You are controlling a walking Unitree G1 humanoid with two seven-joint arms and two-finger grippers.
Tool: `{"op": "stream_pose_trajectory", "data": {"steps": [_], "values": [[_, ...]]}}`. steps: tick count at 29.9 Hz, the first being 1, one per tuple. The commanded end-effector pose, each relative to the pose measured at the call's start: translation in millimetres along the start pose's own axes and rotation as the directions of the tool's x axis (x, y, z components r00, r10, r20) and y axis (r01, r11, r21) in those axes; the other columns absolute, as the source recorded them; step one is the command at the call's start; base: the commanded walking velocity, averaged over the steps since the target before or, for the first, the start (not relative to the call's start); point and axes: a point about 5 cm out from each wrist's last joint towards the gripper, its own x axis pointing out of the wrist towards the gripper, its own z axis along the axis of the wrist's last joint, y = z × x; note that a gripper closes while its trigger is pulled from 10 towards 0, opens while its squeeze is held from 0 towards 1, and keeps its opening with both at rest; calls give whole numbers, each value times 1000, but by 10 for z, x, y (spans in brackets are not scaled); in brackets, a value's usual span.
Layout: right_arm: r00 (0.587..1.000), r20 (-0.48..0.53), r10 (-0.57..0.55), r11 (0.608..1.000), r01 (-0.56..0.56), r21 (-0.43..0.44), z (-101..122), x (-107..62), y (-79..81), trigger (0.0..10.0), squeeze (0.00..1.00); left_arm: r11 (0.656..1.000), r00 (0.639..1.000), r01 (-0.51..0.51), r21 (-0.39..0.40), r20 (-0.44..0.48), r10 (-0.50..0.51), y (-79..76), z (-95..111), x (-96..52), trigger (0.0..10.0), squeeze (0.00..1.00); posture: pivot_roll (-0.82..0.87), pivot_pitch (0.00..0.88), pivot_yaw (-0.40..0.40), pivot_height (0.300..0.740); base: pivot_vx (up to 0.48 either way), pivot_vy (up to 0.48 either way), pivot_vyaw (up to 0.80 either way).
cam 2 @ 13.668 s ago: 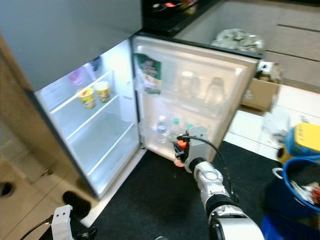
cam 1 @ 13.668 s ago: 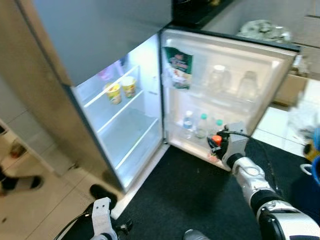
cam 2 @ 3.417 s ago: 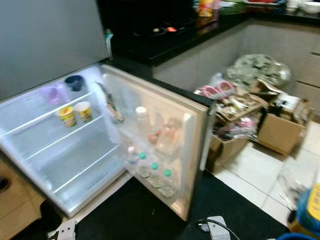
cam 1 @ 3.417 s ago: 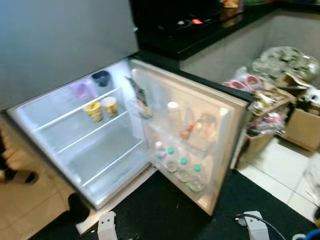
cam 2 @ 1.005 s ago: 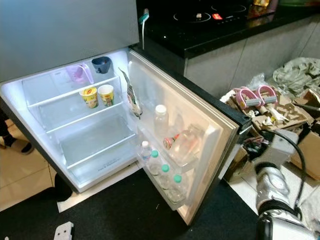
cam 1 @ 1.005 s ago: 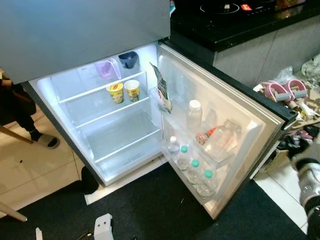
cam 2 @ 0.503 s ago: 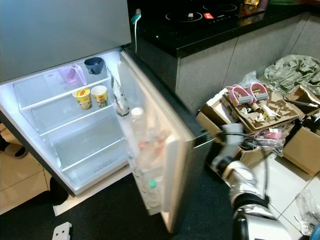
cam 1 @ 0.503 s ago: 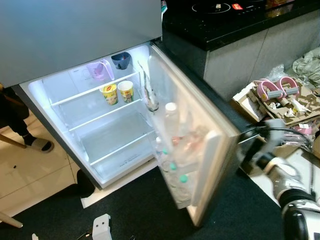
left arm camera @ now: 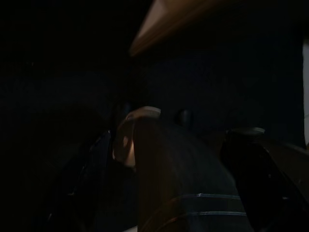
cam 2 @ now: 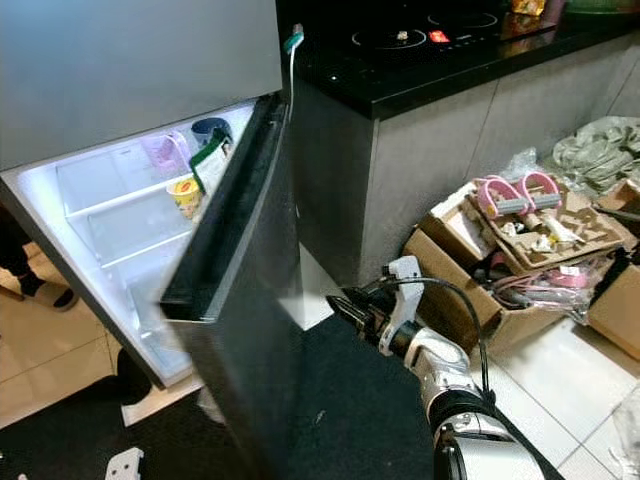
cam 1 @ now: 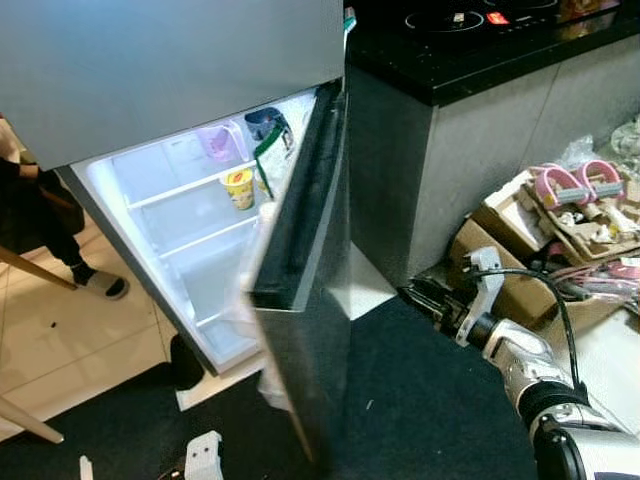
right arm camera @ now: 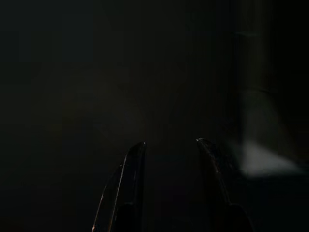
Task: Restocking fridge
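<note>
Right gripper (cam 2: 345,301), fingers parted and empty, reaches toward the fridge door's (cam 2: 235,330) outer face, which has swung partway shut since a second ago, suggesting restocking is ending; left gripper's state indiscernible.

Fridge door (cam 1: 318,330): smooth grey metal, faint sheen. Countertop (cam 1: 470,45): glossy black. Boxes (cam 2: 455,265): matt cardboard.
</note>
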Motion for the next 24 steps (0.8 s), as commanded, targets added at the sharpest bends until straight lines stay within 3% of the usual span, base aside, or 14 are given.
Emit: {"op": "stream_pose_trajectory", "data": {"steps": [1, 3, 5, 8, 9, 10, 12, 17, 18, 19, 20, 24], "values": [[995, -62, -82, 996, 84, 25, -206, -83, -52, 10000, 0, 1000, 1000, -19, -12, -10, 18, 46, -32, -24, 10000, 0, -30, 0, 57, 740, 0, 0, 0], [985, -97, -143, 989, 146, 33, -330, -162, -99, 10000, 0, 1000, 1000, -19, -12, -11, 19, 46, -32, -24, 10000, 0, -30, 0, 57, 740, 0, 0, 481], [931, -253, -263, 963, 269, -14, -697, -364, -156, 10000, 0, 1000, 1000, -19, -14, -11, 19, 41, -37, -22, 10000, 0, -28, 0, 56, 740, 0, 0, 706], [896, -322, -307, 949, 315, -27, -877, -479, -167, 10000, 0, 1000, 1000, -19, -14, -12, 19, 39, -40, -22, 10000, 0, -28, 0, 56, 740, 0, 0, 706], [849, -390, -356, 930, 365, -56, -1052, -607, -179, 10000, 0, 1000, 1000, -19, -15, -12, 19, 38, -41, -21, 10000, 0, -28, 0, 58, 740, 0, 0, 706], [849, -390, -356, 930, 365, -56, -1052, -607, -179, 10000, 0, 1000, 1000, -19, -15, -12, 19, 38, -41, -21, 10000, 0, -28, 0, 58, 740, 0, 0, 706], [778, -473, -414, 897, 438, -65, -1314, -823, -174, 10000, 0, 1000, 1000, -21, -13, -12, 20, 39, -41, -22, 10000, 0, -27, 0, 60, 740, 0, 0, 709], [720, -530, -448, 867, 495, -59, -1521, -1018, -152, 10000, 0, 1000, 1000, -22, -11, -12, 22, 43, -41, -23, 10000, 0, -30, 0, 66, 740, 0, 0, 709], [688, -561, -460, 854, 515, -70, -1624, -1119, -133, 10000, 0, 1000, 1000, -22, -9, -13, 22, 44, -39, -23, 10000, 0, -30, 0, 66, 740, 0, 0, 712], [688, -561, -460, 854, 515, -70, -1624, -1119, -133, 10000, 0, 1000, 1000, -22, -9, -13, 22, 44, -39, -23, 10000, 0, -30, 0, 66, 740, 0, 0, 712], [638, -604, -477, 839, 536, -97, -1760, -1258, -100, 10000, 0, 1000, 1000, -24, -6, -13, 24, 46, -36, -23, 10000, 0, -32, 0, 66, 740, 0, 0, 712], [613, -625, -484, 837, 532, -126, -1810, -1304, -82, 10000, 0, 1000, 1000, -26, -4, -13, 26, 42, -31, -20, 10000, 0, -34, 0, 65, 740, 0, 0, 714]]}}
